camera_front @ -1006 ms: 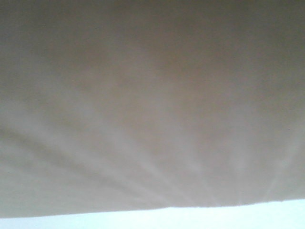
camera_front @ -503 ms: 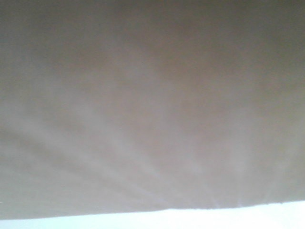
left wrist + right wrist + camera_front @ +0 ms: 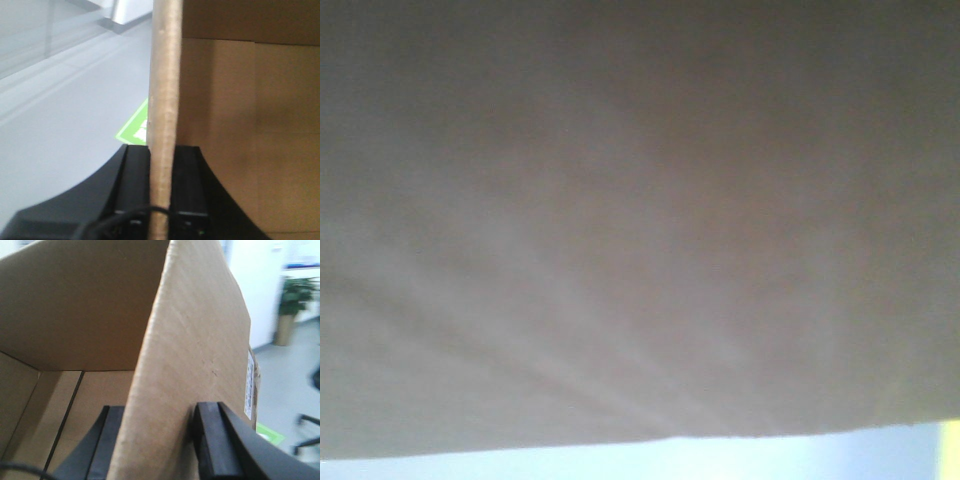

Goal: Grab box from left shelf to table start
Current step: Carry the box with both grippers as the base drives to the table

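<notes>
box (image 3: 640, 220) fills front view, lower edge barely shifted above pale strip at bottom | left jaws, right jaws each pinch a box wall | judged: carried, not set down

Box (image 3: 620, 200) — above the floor (image 3: 520, 466)

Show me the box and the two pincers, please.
box (image 3: 200, 330): right wrist view, outer face of its side wall.
left pincer (image 3: 162, 160): left wrist view, midway between its fingertips, clamped on a box wall.
right pincer (image 3: 157, 415): right wrist view, midway between its fingertips, clamped on a box wall.
</notes>
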`<action>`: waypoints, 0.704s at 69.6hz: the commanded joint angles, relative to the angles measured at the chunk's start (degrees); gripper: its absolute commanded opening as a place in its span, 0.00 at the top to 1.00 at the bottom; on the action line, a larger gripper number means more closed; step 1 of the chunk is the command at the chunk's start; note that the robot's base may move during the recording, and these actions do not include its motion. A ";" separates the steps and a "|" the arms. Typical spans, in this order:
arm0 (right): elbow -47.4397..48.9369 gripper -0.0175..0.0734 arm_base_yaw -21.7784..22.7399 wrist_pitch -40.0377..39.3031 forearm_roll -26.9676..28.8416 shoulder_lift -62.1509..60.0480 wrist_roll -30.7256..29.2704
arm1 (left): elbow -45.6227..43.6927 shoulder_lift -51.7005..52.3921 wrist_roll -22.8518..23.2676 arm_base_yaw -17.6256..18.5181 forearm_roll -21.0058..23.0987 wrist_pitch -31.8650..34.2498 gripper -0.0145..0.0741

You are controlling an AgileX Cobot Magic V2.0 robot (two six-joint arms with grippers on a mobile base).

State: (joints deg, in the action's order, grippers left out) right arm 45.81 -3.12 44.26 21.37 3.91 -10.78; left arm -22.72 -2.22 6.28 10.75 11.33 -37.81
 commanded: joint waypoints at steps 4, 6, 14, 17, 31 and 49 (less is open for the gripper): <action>2.05 0.74 -0.15 -8.47 1.49 0.46 0.28 | -0.67 -1.01 0.08 -0.13 -5.74 0.93 0.94; 2.05 0.74 -0.15 -8.57 1.49 0.46 0.28 | -0.67 -1.01 0.08 -0.13 -5.74 0.93 0.94; 2.05 0.74 -0.15 -8.57 1.49 0.46 0.28 | -0.67 -1.01 0.08 -0.13 -5.74 0.93 0.94; 2.05 0.74 -0.15 -8.57 1.49 0.46 0.28 | -0.67 -1.01 0.08 -0.13 -5.74 0.93 0.94; 2.05 0.74 -0.15 -8.57 1.49 0.46 0.28 | -0.67 -1.01 0.08 -0.13 -5.74 0.93 0.94; 2.05 0.74 -0.15 -8.57 1.49 0.46 0.28 | -0.67 -1.01 0.08 -0.13 -5.74 0.93 0.94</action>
State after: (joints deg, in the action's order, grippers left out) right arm 45.81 -3.12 44.26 21.37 3.91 -10.78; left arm -22.72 -2.22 6.28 11.07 11.33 -37.81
